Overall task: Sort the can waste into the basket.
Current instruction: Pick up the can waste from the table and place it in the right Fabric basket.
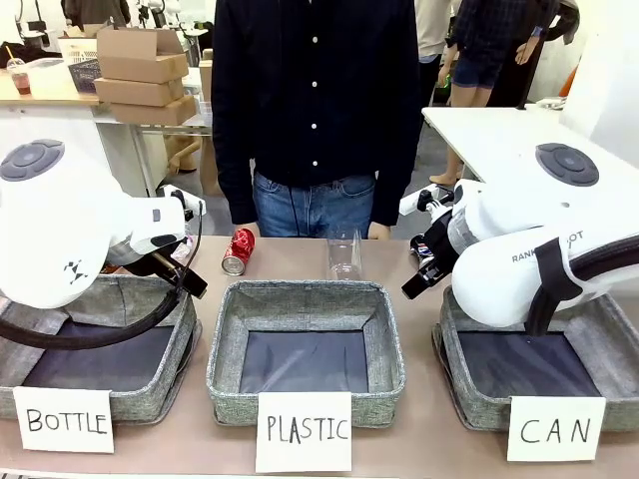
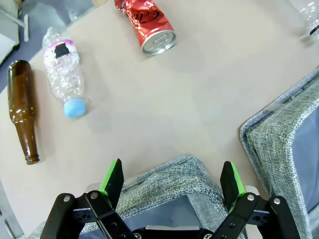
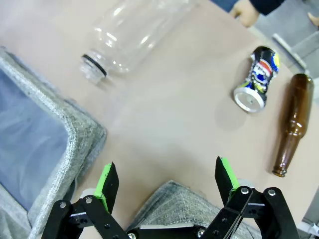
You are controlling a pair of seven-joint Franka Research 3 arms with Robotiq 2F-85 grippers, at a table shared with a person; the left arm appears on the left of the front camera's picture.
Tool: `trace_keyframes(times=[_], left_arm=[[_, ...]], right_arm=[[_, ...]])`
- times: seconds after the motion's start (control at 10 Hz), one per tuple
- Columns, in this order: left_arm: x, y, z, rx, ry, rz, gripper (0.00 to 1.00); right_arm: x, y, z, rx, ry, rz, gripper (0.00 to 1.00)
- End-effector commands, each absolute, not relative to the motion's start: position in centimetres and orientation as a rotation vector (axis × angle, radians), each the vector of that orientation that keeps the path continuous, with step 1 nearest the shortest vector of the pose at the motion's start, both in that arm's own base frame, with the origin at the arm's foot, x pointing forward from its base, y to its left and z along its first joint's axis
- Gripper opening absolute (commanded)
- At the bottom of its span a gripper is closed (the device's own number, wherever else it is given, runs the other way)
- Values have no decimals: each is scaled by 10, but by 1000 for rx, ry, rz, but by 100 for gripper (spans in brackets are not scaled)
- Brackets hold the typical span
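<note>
Pre-grasp stage: right gripper and left gripper gape empty (neither can lifted); next, likely, the right closes on the blue can for the CAN basket.

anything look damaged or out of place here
Both cans are crumpled: the red can and the blue can have dented, creased walls and lie on their sides on the table, outside the CAN basket. Nothing looks spilled.

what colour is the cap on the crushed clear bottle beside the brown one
Light blue cap, clearest in the left wrist view.
</note>
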State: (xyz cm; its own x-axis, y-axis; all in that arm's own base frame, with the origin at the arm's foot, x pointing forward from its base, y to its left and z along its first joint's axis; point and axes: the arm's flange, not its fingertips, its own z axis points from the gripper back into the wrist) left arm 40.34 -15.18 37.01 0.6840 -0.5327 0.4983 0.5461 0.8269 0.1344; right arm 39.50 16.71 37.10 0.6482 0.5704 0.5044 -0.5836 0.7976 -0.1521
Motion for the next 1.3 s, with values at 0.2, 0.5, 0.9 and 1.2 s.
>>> trace_keyframes(times=[0.2, 0.5, 0.9, 1.2], left_arm=[[393, -150, 409, -76, -547, -566, 100], [309, -108, 528, -170, -580, -574, 100], [320, -125, 537, -157, -577, -563, 100], [299, -82, 577, -783, -265, -830, 100]], right_arm=[[375, 164, 411, -25, -571, 607, 100], [269, 121, 516, 230, -610, 579, 100], [308, 146, 536, 193, -617, 574, 100], [280, 89, 588, 892, -470, 407, 100]])
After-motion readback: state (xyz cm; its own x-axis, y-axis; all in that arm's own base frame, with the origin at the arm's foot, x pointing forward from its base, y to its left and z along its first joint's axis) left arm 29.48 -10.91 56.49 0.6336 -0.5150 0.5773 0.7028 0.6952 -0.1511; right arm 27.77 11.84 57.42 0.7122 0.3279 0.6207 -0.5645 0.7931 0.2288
